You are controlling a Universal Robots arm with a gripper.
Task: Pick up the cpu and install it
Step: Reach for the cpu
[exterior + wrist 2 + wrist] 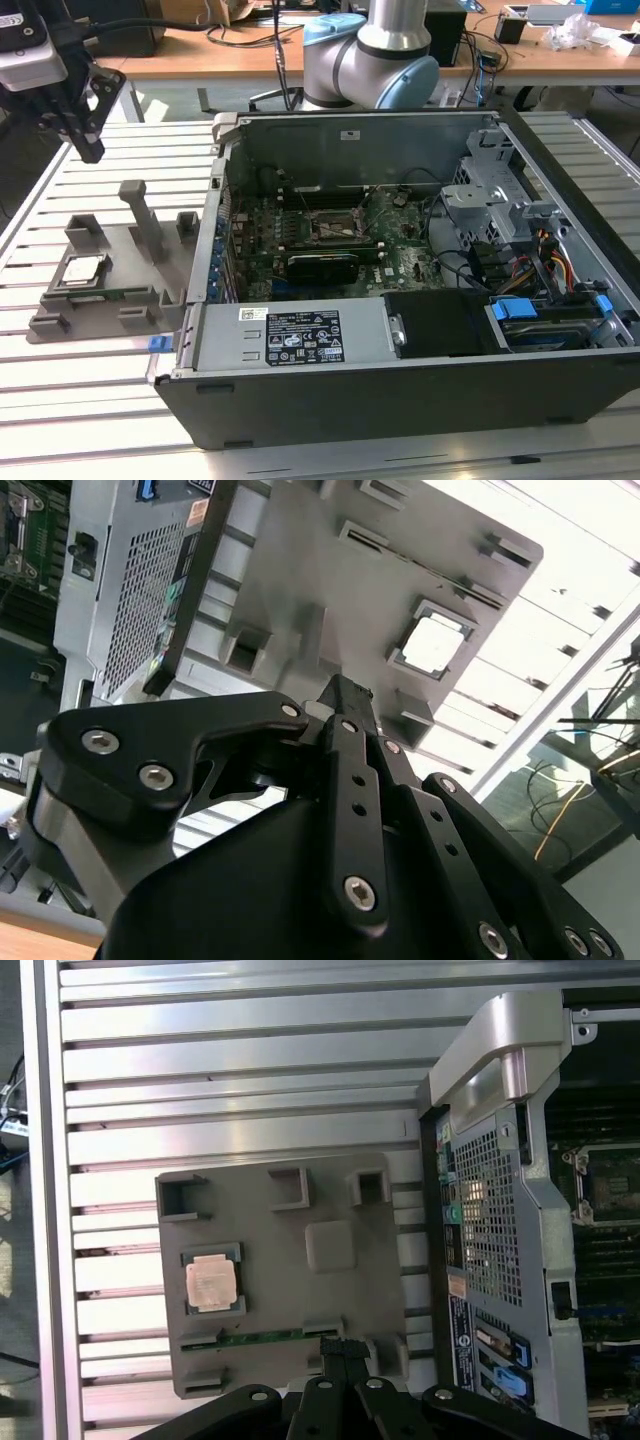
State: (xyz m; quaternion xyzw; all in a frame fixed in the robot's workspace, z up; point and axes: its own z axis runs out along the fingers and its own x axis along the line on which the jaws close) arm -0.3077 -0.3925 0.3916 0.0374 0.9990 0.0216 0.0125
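1 arm only, so no choice of hand. The black link-jointed metal gripper [90, 150] hangs high over the slatted aluminium table [60, 390], at the exterior view's far left. In both wrist views its jaws look closed w/ nothing between them.

The small flat square cpu [83, 271], dull silver top w/ pale rim, lies face-up in a square recess of the grey moulded plastic fixture plate [125, 268]. That plate sits just beside the open grey-metal PC case [300, 400], on the exterior view's left.

Key relation: the cpu isn't under the tips. It's well apart, lower and nearer the camera in the exterior view. In the first wrist view the tips sit by the thin green strip [262, 1337] at the plate's edge, w/ the cpu [212, 1282] off to one side. We see no long axis, as it's square; its edges run parallel w/ the plate's.
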